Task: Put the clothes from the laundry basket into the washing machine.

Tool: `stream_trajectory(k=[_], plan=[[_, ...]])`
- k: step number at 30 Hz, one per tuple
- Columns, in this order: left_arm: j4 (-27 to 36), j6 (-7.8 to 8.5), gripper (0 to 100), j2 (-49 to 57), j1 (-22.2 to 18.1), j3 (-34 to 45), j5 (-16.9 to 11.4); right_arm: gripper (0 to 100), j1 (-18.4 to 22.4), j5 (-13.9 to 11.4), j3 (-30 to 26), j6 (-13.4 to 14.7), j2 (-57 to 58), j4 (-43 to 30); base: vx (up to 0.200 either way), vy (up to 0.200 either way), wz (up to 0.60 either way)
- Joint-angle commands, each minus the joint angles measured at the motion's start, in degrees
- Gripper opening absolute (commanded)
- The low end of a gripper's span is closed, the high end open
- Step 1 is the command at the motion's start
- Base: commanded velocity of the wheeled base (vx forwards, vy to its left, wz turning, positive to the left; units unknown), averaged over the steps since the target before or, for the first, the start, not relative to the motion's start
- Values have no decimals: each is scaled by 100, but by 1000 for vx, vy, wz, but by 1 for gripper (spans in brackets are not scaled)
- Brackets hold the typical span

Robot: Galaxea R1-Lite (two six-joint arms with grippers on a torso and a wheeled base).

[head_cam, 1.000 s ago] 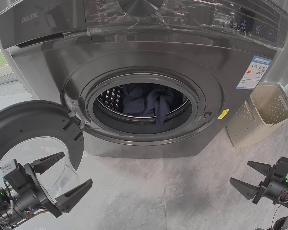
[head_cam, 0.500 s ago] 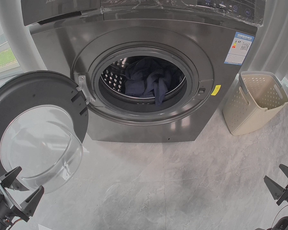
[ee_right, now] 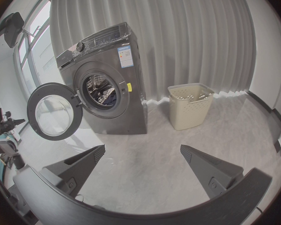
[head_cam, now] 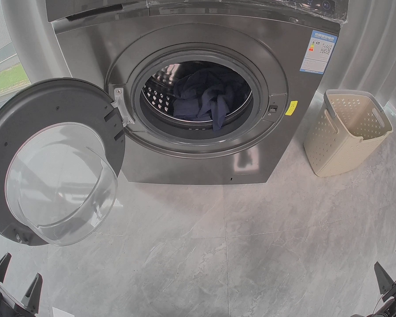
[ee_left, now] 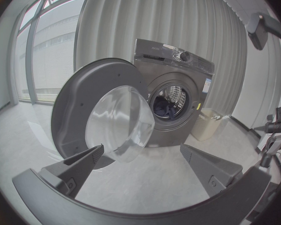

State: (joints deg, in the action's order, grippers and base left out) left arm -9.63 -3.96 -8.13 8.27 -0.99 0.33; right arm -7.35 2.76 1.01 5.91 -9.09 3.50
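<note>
I've got the washing machine (head_cam: 193, 164) straight ahead, standing on the floor (head_cam: 224, 252) with the curtain (head_cam: 374, 45) behind it. Its door (head_cam: 53, 155) hangs wide open to the left, hinged at the left edge of the opening. Clothes (head_cam: 204, 100) lie inside the drum (head_cam: 158, 97), one fold draped over its front lip. The laundry basket (head_cam: 345, 133) stands on the floor to the right of the machine, apart from it, curtain at its back. My left gripper (head_cam: 22, 267) sits at the near left, before the door; my right gripper (head_cam: 388, 258) is at the near right, well before the basket.
</note>
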Motion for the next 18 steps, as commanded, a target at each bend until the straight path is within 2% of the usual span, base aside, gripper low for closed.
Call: stream_trajectory(k=[1, 2, 3, 4, 6, 7, 10, 13, 15, 18], plan=[[594, 370, 100, 505, -739, 99, 2, 100, 243, 366, -101, -38, 391, -33, 0, 0, 0], [638, 379, 100, 541, -756, 99, -15, 100, 260, 366, -101, -46, 400, -33, 0, 0, 0], [1104, 414, 100, 813, -862, 81, 2, 100, 533, 269, -92, -73, 479, -69, 0, 0, 0], [1183, 414, 100, 813, -835, 55, -7, 100, 586, 217, -101, -99, 523, -60, 0, 0, 0], [1086, 247, 100, 813, -791, 55, 29, 100, 779, -135, -101, -266, 865, -60, 0, 0, 0], [1033, 168, 100, 813, -791, 72, 46, 100, 761, -170, -101, -319, 909, -60, 0, 0, 0], [998, 159, 100, 813, -791, 90, 55, 100, 761, -152, -101, -591, 909, -385, -200, 0, 0], [998, 141, 100, 813, -791, 90, 64, 100, 753, -100, -101, -539, 909, -385, -200, 0, 0], [998, 141, 100, 813, -791, 90, 64, 100, 753, -100, -101, -582, 909, -385, 0, 0, 0], [998, 124, 100, 813, -791, 90, 64, 100, 753, -319, -92, -776, 909, -411, 0, 0, 0]])
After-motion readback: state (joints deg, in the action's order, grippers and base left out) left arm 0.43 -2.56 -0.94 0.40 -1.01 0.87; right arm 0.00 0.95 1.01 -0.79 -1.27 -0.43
